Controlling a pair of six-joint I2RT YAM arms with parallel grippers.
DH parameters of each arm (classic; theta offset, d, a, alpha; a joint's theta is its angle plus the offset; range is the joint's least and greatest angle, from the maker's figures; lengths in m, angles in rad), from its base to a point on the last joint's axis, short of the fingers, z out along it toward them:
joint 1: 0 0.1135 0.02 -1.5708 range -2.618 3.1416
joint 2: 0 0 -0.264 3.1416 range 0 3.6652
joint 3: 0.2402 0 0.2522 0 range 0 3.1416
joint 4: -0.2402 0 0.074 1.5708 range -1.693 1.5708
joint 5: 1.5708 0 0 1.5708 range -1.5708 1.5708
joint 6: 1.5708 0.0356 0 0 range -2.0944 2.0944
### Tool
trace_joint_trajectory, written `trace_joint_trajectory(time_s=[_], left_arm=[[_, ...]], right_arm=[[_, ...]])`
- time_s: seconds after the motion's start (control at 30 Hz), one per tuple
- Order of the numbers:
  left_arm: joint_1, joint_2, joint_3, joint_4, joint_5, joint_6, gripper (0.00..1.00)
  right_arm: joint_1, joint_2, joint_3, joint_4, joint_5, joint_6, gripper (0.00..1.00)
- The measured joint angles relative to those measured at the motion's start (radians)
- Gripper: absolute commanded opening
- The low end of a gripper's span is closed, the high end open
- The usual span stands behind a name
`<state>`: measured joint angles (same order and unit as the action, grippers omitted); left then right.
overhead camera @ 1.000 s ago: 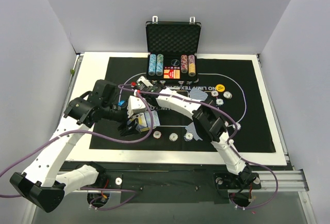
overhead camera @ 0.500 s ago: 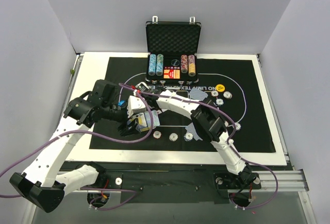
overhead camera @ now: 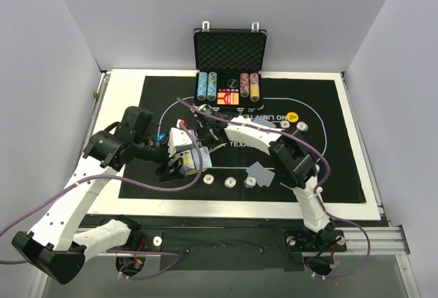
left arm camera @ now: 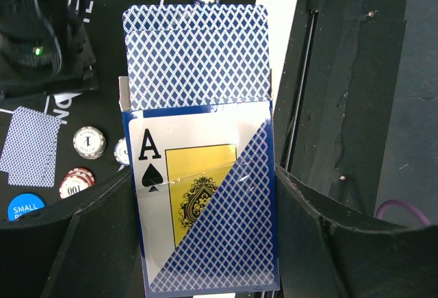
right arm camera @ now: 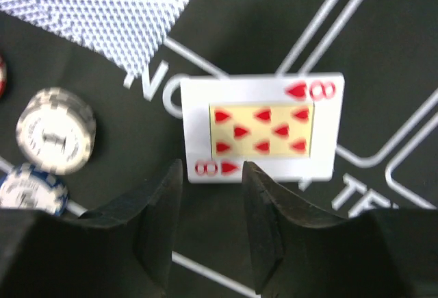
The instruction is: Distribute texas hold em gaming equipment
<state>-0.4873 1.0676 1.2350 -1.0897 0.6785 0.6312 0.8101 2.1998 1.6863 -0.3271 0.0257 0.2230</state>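
My left gripper (left arm camera: 205, 209) is shut on the blue-backed card deck (left arm camera: 198, 175). Its box shows an ace of spades and the top flap stands open. In the top view the deck (overhead camera: 195, 159) hangs over the mat's left part. My right gripper (right arm camera: 212, 171) is open just short of a face-up eight of hearts (right arm camera: 260, 130) that lies flat on the mat, with nothing between the fingers. A face-down card (right arm camera: 102, 3) and two striped chips (right arm camera: 55, 139) lie to its left. More chips (overhead camera: 230, 182), a face-down card (overhead camera: 260, 172), a blue disc (overhead camera: 162, 135) and a yellow disc (overhead camera: 292, 116) lie on the mat.
The open black case (overhead camera: 229, 51) with chip columns stands at the back centre. The black mat (overhead camera: 328, 168) with white lettering covers most of the white table. Both arms cross over the mat's left and middle. Purple cables trail along them.
My right gripper has opened and the eight of hearts now lies free on the mat. The right arm has shifted rightward, uncovering a face-down card near the front. The left arm has held still.
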Motion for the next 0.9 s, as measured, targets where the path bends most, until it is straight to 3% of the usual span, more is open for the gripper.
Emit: trace_joint_trajectory(time_s=[0.17,0.2,0.23,0.27,0.37,0.57,0.9], left_arm=[[0.000,0.000,0.000,0.000,0.000,0.000,0.06],[0.000,0.000,0.000,0.000,0.000,0.000,0.06],[0.000,0.000,0.000,0.000,0.000,0.000,0.06],[0.000,0.000,0.000,0.000,0.000,0.000,0.07],[0.000,0.000,0.000,0.000,0.000,0.000,0.07],[0.000,0.002,0.000,0.000,0.000,0.002,0.06],[0.000,0.027,0.000,0.002,0.000,0.004,0.06]], right_arm=[[-0.034,-0.201,-0.139,0.026,-0.075,0.052,0.41],[-0.044,-0.249,-0.154,0.032,-0.094,0.066,0.54],[-0.053,-0.301,-0.165,0.039,-0.111,0.075,0.58],[-0.063,-0.352,-0.179,0.052,-0.133,0.095,0.76],[-0.100,-0.510,-0.254,0.126,-0.218,0.169,0.79],[-0.222,-0.827,-0.569,0.306,-0.415,0.398,0.88],[-0.188,-0.991,-0.664,0.353,-0.597,0.540,0.90]])
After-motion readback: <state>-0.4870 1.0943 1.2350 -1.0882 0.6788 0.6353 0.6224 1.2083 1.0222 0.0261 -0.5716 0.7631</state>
